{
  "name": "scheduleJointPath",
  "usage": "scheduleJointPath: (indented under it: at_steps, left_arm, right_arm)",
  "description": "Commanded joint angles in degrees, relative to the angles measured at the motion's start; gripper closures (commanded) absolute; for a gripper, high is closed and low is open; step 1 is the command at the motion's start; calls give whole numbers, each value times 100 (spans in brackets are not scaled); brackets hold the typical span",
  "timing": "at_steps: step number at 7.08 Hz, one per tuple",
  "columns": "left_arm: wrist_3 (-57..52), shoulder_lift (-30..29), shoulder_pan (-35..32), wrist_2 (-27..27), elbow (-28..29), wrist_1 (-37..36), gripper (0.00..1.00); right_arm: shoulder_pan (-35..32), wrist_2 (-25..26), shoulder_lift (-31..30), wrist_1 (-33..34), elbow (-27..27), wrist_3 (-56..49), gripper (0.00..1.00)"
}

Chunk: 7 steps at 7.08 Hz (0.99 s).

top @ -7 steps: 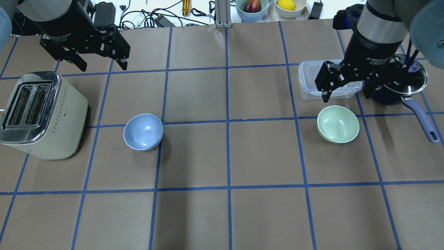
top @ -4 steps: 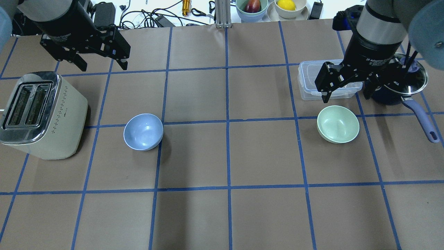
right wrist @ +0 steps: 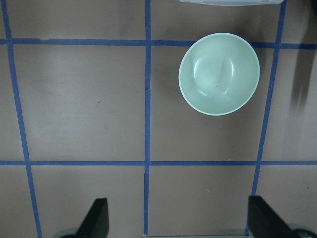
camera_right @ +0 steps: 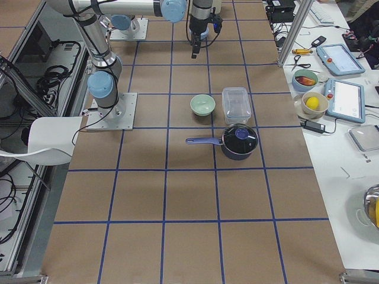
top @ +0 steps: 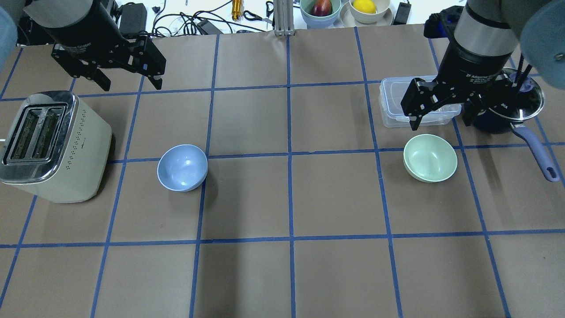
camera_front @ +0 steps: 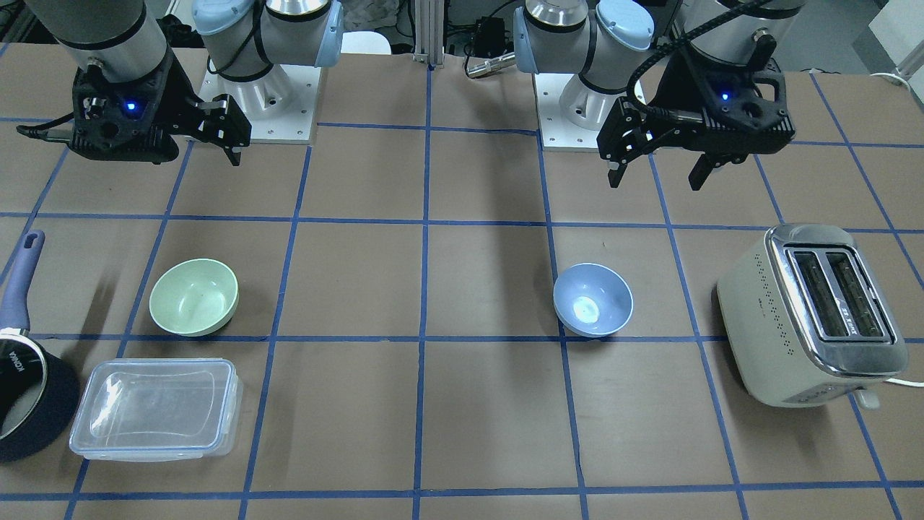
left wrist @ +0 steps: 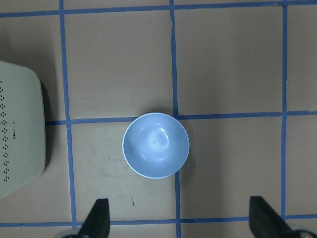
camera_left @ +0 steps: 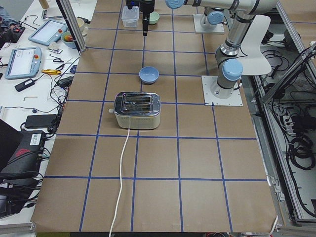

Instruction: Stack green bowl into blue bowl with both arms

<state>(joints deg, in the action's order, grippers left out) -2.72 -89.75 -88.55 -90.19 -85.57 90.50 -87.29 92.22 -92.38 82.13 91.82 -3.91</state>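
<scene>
Overhead exterior view has the small round pale mint-green plastic bowl (top: 430,157) sitting upright at 3 o'clock from the middle of the brown paper-covered table (top: 335,198). The small round periwinkle-blue bowl (top: 182,167) is at 9 o'clock, well apart from it. Nothing is touching either one.

The right gripper (top: 440,124) hangs up at 12 o'clock of the green bowl, jaws spread wide and empty. The left gripper (top: 131,84) is off at 11 o'clock of the blue bowl, also wide open with nothing in it (both wrist cams back that up).

A clear rectangular lidded container (top: 390,104) sits near the green bowl at 11 o'clock, and a dark blue saucepan (top: 494,126) at 1 o'clock.

My guess is the green bowl is light and stiff, but smooth, so kinda slippery. I'd pinch the rim wall, one finger inside and one outside, on the 6 o'clock side away from the container.
</scene>
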Motion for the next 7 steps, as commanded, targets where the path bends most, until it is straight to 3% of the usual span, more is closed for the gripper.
scheduleJointPath:
  at_steps: [1, 7]
  left_arm:
    - [0, 1, -30, -34, -39, 3, 0]
    - [0, -60, -39, 19, -39, 12, 0]
  right_arm:
    - [-8, -28, -61, -4, -24, 5, 0]
    - [-8, -90, -44, 66, -7, 5, 0]
